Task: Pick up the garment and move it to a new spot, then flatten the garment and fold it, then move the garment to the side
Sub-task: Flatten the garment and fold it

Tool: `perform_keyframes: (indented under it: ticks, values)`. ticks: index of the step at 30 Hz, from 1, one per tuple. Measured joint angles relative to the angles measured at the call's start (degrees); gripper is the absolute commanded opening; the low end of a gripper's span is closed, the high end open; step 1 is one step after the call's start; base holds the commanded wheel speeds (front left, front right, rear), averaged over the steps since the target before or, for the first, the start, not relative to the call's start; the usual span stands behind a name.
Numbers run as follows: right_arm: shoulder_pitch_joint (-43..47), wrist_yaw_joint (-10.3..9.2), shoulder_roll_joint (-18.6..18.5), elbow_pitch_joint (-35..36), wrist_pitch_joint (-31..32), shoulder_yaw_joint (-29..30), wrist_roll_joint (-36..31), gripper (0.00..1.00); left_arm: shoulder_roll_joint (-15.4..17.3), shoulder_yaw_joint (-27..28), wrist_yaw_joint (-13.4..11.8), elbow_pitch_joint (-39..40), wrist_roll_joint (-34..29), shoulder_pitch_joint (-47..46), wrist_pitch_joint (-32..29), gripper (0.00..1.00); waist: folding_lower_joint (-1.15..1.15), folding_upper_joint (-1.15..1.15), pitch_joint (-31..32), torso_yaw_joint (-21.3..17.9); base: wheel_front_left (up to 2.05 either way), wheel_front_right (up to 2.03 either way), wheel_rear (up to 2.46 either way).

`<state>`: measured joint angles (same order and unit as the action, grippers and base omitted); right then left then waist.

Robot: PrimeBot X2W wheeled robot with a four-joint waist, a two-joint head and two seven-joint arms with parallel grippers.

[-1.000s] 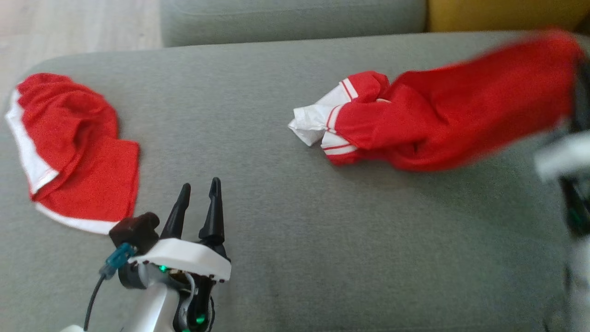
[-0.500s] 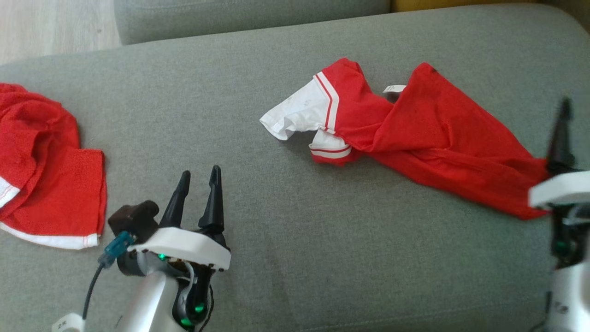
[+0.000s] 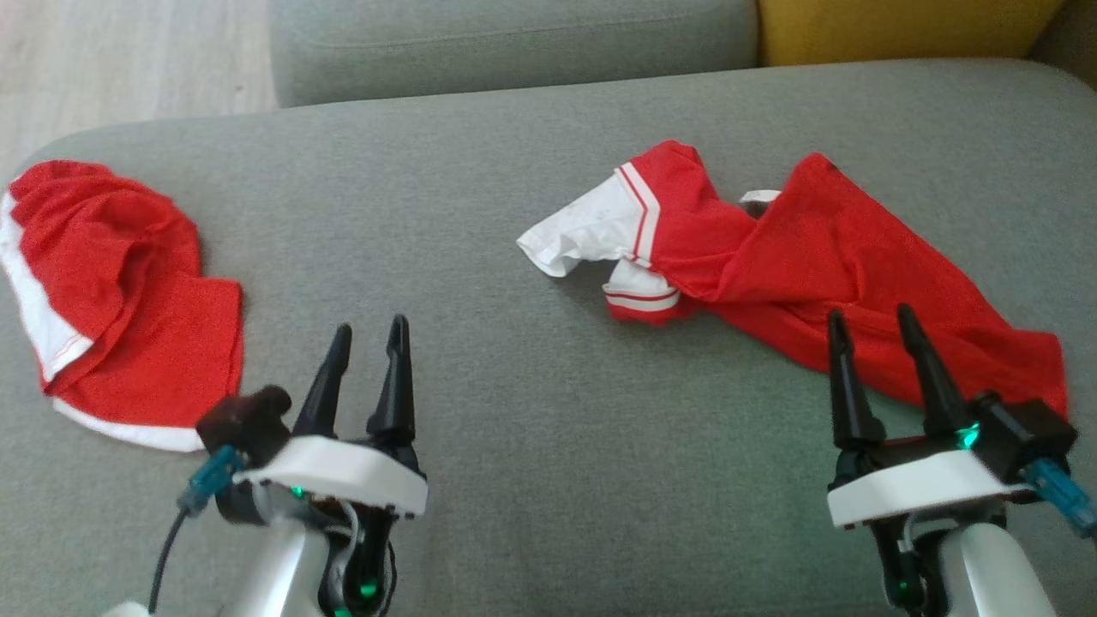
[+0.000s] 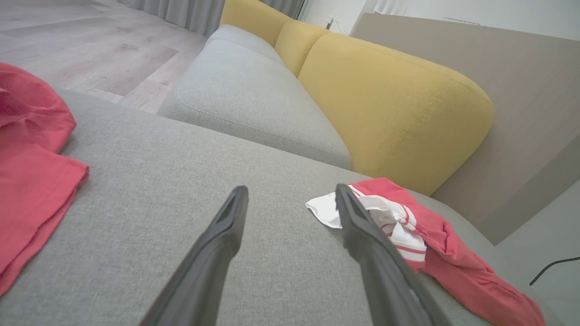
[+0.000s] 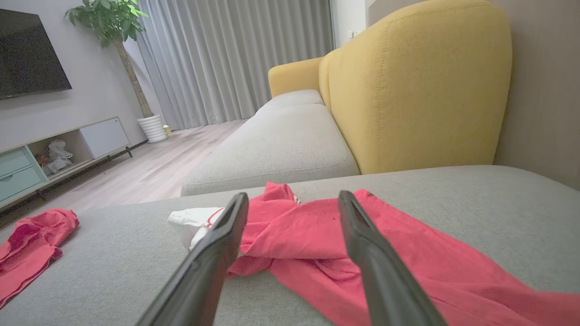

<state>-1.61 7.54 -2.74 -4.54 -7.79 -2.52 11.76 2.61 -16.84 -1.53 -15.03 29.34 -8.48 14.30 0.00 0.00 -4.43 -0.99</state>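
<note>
The garment [image 3: 814, 257] is a red shirt with white, red-striped sleeves, lying crumpled and stretched out at the right of the grey cushion [image 3: 531, 446]. My right gripper [image 3: 870, 315] hovers open at the garment's near edge with nothing between its fingers. In the right wrist view the garment [image 5: 317, 235] lies just beyond the open right gripper [image 5: 293, 195]. At the lower left my left gripper [image 3: 370, 327] is open and empty, well apart from the garment. In the left wrist view the garment [image 4: 453, 253] lies to the right of the left gripper [image 4: 291, 190].
A second red garment with white trim [image 3: 128, 291] lies bunched at the cushion's left edge. Beyond the cushion are another grey seat [image 3: 514, 43] and a yellow backrest [image 3: 900, 30]. Wooden floor [image 3: 128, 51] shows at the far left.
The right gripper has let go of the garment, opened, and moved left to the garment's near edge. The garment has dropped onto the cushion. The head camera has shifted; the left gripper has stayed put.
</note>
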Motion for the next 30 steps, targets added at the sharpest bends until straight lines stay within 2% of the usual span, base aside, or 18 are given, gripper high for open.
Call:
perform_keyframes:
  ticks: [5,8,13,22,25,30]
  values:
    - [-0.1,0.0,-0.01,-0.78,-0.52,-1.45,-2.13,1.0,0.02,-0.69,-0.05,-0.03,0.0,2.04,0.0,1.0,0.0,0.0,0.31,1.65,0.0,0.0,0.0]
    - [-1.88,0.0,-0.43,-0.02,0.87,-4.37,-4.67,1.0,0.03,-0.99,-0.07,-0.02,0.01,2.05,0.0,1.0,0.0,0.0,-0.32,2.73,0.0,0.0,0.0]
    - [-11.95,0.0,-6.73,-2.0,9.15,-13.03,-9.39,1.0,0.03,-2.46,-0.67,-0.73,-0.62,1.05,-0.01,1.0,0.0,0.0,-2.42,4.74,0.0,0.0,0.0]
    - [-28.26,0.0,-17.78,-14.71,18.85,-30.25,-7.43,1.0,-0.02,-5.88,-1.45,-0.84,2.79,-2.42,0.0,1.0,0.0,0.0,-6.59,11.2,0.0,0.0,0.0]
    - [-32.03,0.0,-19.79,-17.92,19.42,-33.53,-7.13,1.0,-0.03,-6.64,-1.59,-0.73,3.61,-2.88,0.0,1.0,0.0,0.0,-7.89,13.11,0.0,0.0,0.0]
    - [-36.83,0.0,-20.72,-23.51,20.0,-36.65,-7.13,1.0,-0.03,-6.76,-1.6,-0.7,4.17,-3.71,-0.01,1.0,0.01,0.0,-10.0,15.59,0.0,0.0,0.0]
